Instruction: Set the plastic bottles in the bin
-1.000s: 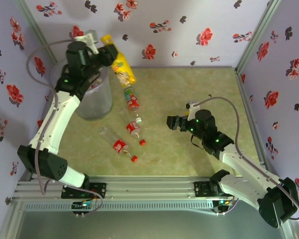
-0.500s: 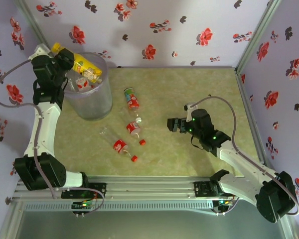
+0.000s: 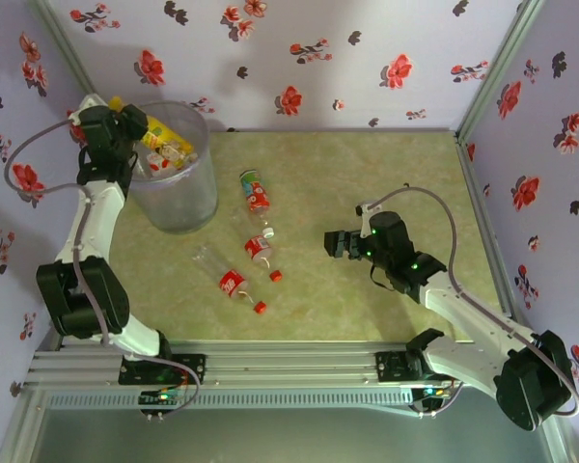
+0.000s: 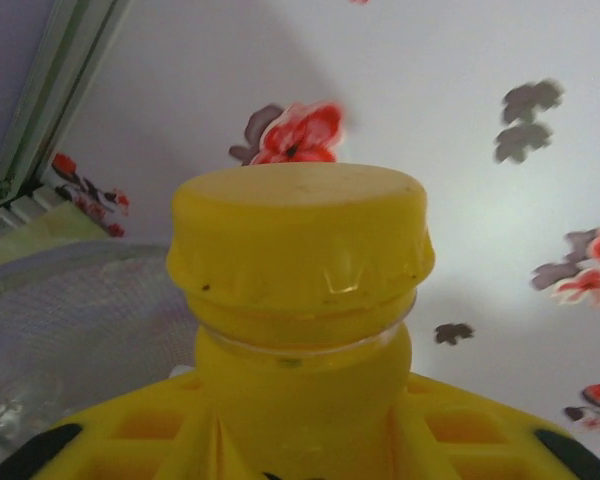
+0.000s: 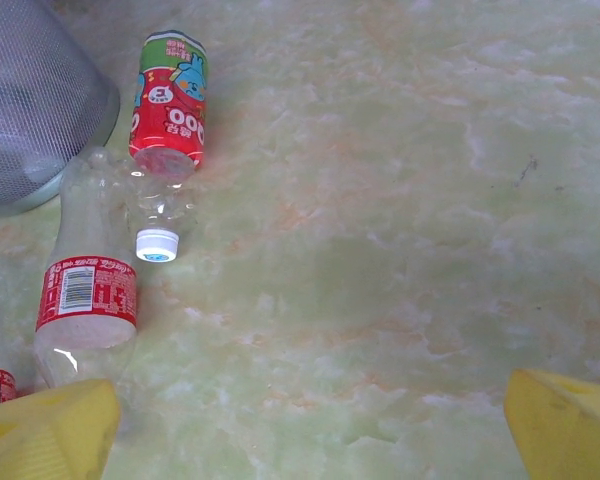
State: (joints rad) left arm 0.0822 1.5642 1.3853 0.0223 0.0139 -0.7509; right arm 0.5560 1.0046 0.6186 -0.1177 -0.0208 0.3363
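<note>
**Top external view.** The left gripper [image 3: 133, 123], closed round the yellow bottle [image 3: 162, 135], holds it tilted over the open mouth of the bin [image 3: 188, 198], which stands at the table's far left corner. Three clear red-labelled bottles [image 3: 230, 282] lie on the table [image 3: 386, 164] between the bin and the right gripper [image 3: 330, 241], whose jaws stand wide and empty.

**Left wrist view.** The bottle's yellow cap [image 4: 300, 235] rises from the grip, with the bin's grey wall at lower left.

**Right wrist view.** Spread fingertips [image 5: 40, 430] frame bare table, and a white-capped bottle [image 5: 170, 105] lies beside the bin.
</note>
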